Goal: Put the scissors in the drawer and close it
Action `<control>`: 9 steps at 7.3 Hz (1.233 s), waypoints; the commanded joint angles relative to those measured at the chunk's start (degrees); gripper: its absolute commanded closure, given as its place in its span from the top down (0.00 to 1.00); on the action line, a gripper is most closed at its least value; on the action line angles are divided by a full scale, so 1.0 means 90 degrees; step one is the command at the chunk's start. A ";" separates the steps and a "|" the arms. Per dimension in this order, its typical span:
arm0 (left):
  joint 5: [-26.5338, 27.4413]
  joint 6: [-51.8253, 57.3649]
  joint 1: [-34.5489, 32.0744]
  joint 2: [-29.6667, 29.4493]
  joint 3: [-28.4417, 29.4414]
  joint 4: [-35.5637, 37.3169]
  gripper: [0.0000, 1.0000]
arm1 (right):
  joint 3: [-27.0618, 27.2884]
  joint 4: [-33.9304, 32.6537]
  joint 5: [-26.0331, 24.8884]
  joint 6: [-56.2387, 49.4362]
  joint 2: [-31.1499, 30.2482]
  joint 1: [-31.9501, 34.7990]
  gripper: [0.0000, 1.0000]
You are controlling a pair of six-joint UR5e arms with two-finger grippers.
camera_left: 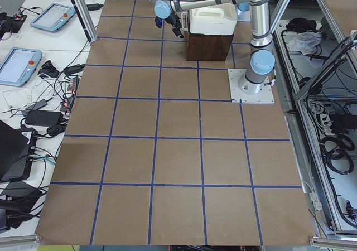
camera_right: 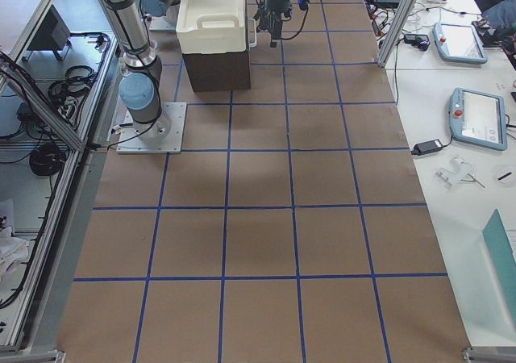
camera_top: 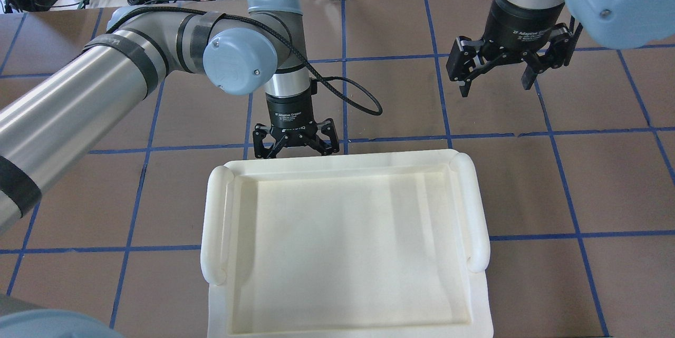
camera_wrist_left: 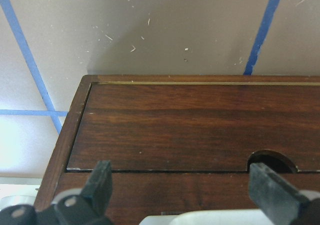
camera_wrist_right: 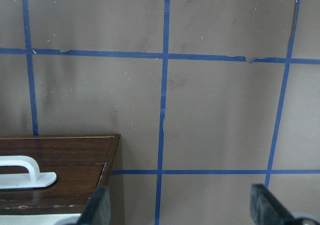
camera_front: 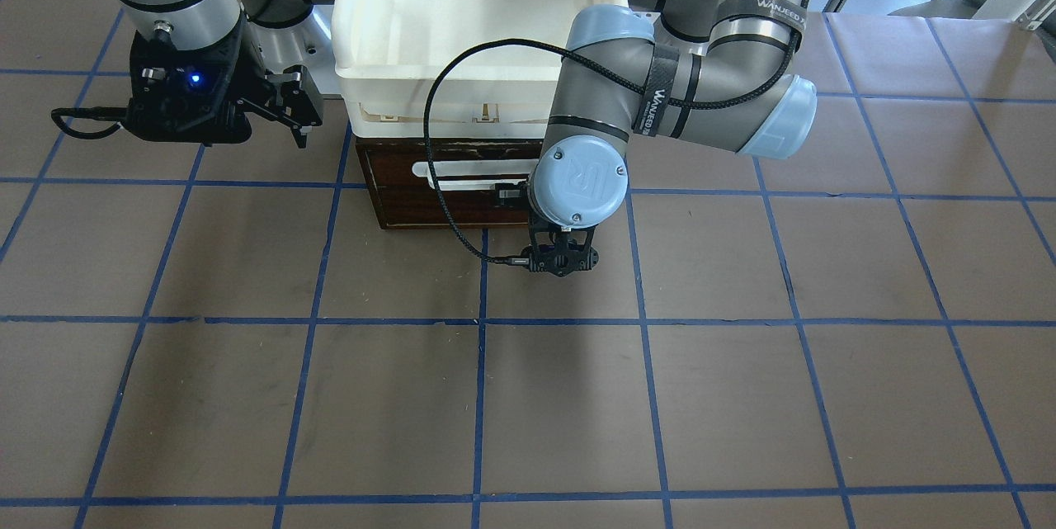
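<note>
The wide wooden drawer with a dark brown front and white bar handle (camera_front: 429,192), centre of the front-facing view under a white plastic tray (camera_top: 213,232), looks pushed in flush, so the task seems nearly done. The small grey-handled scissors show in no view and are presumably inside. The left gripper (camera_top: 295,151), just before the drawer face, and the right gripper (camera_top: 495,89), upper right in the overhead view, are both spread wide and hold nothing.

Overhead looks down from behind robot; front view faces it; both share tray (camera_top: 477,211) (wrist cameras close on drawer (camera_front: 396,203)).
</note>
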 commanded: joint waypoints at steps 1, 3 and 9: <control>0.0334 0.0094 0.0102 0.0195 0.0140 0.0458 1.00 | 0.0000 0.0000 -0.0006 -0.0026 -0.0008 0.0000 1.00; 0.0756 0.0094 0.0180 0.0380 0.0335 0.1043 1.00 | 0.0000 0.0010 -0.0006 -0.0036 0.0001 0.0000 1.00; 0.1206 0.0359 0.1011 0.2175 0.0357 0.1448 1.00 | 0.0000 0.0019 -0.0055 -0.0046 -0.0008 0.0000 1.00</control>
